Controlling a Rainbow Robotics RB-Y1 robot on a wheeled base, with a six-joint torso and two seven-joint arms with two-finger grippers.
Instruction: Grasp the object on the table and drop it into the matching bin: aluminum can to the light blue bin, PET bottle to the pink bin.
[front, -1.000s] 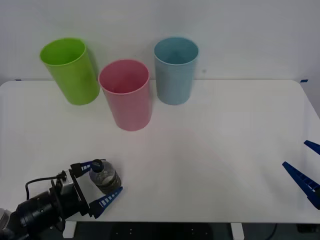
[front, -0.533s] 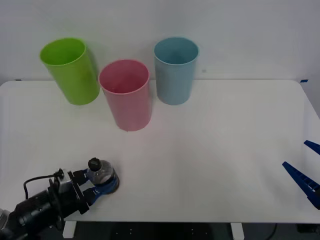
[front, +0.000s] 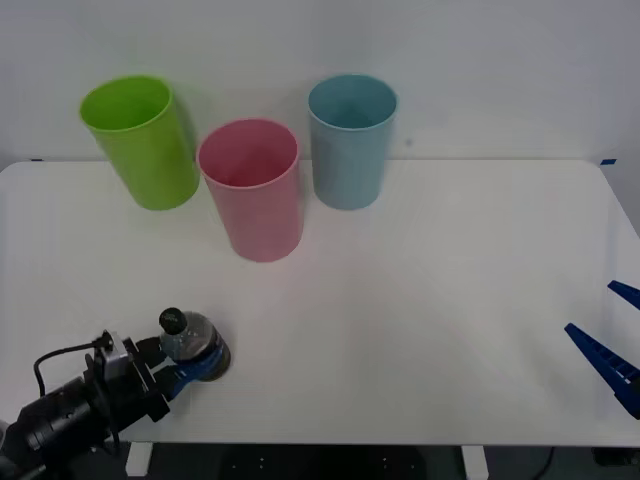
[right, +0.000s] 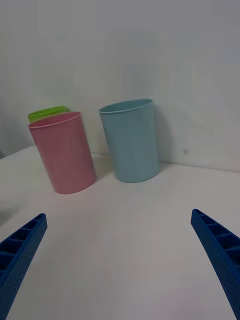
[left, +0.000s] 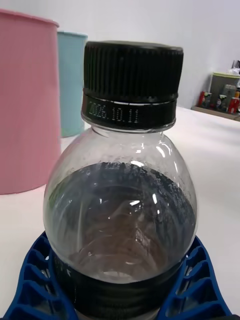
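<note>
The PET bottle (front: 186, 340) is small and clear, with a black cap and a dark lower body, and it is near the front left edge of the white table (front: 420, 300). My left gripper (front: 198, 362) is shut on its lower body. In the left wrist view the blue fingers (left: 34, 280) wrap the base of the bottle (left: 120, 200). The pink bin (front: 252, 188) stands upright at the back, with the light blue bin (front: 350, 140) to its right. My right gripper (front: 612, 330) hangs open at the table's right edge, holding nothing.
A lime green bin (front: 142, 140) stands upright at the back left, close to the pink bin. The right wrist view shows the pink bin (right: 62, 152) and the light blue bin (right: 131, 140) side by side on bare tabletop.
My left gripper went from open around the bottle to shut on it. It then drew slightly left and up with the bottle. The right arm stayed still.
</note>
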